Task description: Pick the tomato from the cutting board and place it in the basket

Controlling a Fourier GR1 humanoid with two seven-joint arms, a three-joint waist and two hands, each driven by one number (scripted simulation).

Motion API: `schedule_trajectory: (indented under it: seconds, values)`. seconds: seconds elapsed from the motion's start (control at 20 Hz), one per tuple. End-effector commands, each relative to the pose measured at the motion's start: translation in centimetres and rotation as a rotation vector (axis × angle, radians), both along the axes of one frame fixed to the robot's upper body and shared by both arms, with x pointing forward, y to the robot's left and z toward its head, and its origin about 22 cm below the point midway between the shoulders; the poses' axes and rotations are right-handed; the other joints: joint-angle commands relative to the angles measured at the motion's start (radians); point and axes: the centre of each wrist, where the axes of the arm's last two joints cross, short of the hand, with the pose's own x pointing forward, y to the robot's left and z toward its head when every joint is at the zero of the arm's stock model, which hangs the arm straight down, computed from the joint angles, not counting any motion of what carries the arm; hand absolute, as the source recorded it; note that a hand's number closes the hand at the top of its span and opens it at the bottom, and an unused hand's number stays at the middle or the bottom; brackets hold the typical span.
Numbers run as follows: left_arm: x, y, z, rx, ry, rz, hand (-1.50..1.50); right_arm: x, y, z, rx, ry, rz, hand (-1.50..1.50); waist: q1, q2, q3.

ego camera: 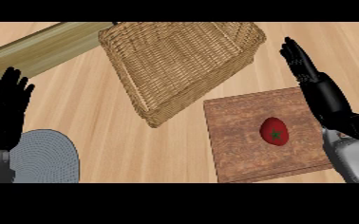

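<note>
A red tomato (275,131) with a dark green stem mark lies on the brown wooden cutting board (238,137) at the lower right. The woven wicker basket (175,61) stands behind and left of the board, its near corner close to the board's far left corner. My right hand (308,73) is open, fingers straight, raised above the board's far right edge, to the right of the tomato and apart from it. At the left edge my left hand (14,104) rests open with its fingers up.
A grey round plate (45,159) lies at the lower left beside my left hand. A pale wooden ledge (49,45) runs diagonally across the upper left. Bare light wood counter (126,142) lies between the plate and the board.
</note>
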Motion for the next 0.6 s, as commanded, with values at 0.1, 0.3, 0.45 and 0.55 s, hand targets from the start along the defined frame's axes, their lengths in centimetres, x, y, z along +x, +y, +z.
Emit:
schedule_trajectory:
  seconds: [0.1,0.3,0.45,0.55]
  values:
    - [0.9,-1.1,1.6,0.226,-0.099,-0.167,0.0,-1.1,5.6,-0.3,0.031,-0.133,0.043,1.5,-0.031,-0.018,-0.017]
    - [1.0,-1.9,1.9,0.263,-0.126,-0.25,0.0,-0.6,8.4,4.7,0.525,-0.429,-0.086,1.5,-0.095,-0.062,0.049]
    - [1.7,-3.9,2.6,0.399,-0.196,-0.413,0.0,-4.9,18.1,-2.4,0.329,-0.298,0.04,1.5,-0.029,-0.017,-0.017]
    - [2.4,-4.2,2.1,0.41,-0.186,-0.429,0.0,-5.8,19.9,-4.2,0.281,-0.349,-0.05,-1.5,-0.03,-0.013,-0.018]
